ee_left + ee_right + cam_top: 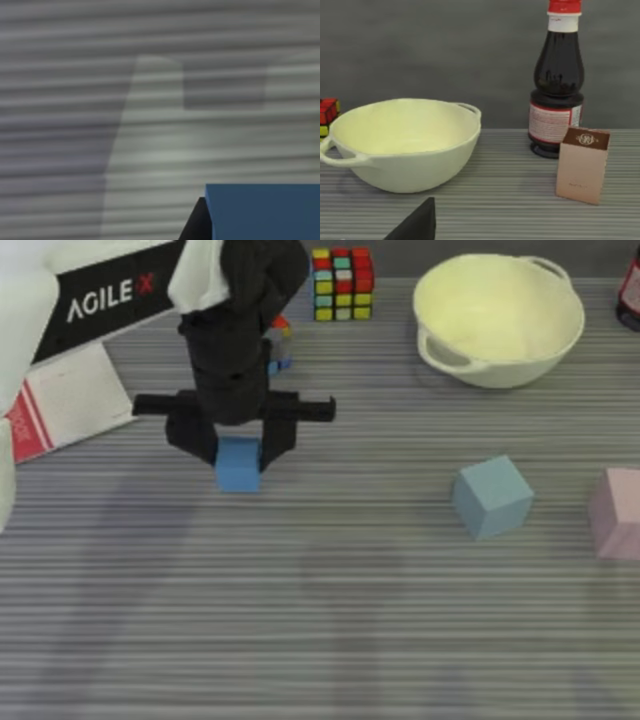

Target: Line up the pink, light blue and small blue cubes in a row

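The small blue cube (238, 464) sits between the two black fingers of my left gripper (238, 452), left of the table's middle. That gripper is shut on it. In the left wrist view the cube (265, 212) fills one corner, with one dark finger (197, 225) tight against its side and striped table beyond. The light blue cube (492, 497) rests turned at an angle to the right of centre. The pink cube (617, 512) stands at the right edge, partly cut off. My right gripper is outside the top view; only a dark part of it (415, 227) shows in its wrist view.
A cream bowl (500, 372) (405, 172) stands at the back right, a dark bottle (630, 285) (559, 75) to the right of it. A puzzle cube (342, 284) is at the back; another (282, 335) peeks from behind the left arm. A white-red card (60, 405) lies left.
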Robot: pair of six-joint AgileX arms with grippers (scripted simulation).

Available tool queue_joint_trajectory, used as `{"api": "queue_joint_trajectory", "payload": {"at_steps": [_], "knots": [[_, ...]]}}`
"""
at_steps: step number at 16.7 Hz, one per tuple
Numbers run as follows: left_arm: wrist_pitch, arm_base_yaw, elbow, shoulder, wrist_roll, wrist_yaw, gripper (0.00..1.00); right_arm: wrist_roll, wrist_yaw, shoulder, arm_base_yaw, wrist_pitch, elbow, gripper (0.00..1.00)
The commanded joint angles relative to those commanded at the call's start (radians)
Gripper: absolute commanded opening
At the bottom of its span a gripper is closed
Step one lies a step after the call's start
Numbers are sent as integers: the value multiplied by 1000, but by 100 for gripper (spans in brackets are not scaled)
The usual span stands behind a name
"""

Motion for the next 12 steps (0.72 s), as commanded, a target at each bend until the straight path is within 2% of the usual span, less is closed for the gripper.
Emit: {"api": "queue_joint_trajectory", "payload": {"at_steps": [5, 8, 12], "knots": [[-23, -36, 36, 31, -30, -2, 0, 0, 0, 0, 0, 0, 0, 100], [-97, -121, 169, 109, -128, -5, 0, 0, 0, 0, 0, 0, 0, 100], [-228, -271, 448, 239, -306, -8, 0, 0, 0, 0, 0, 0, 0, 100]]}}
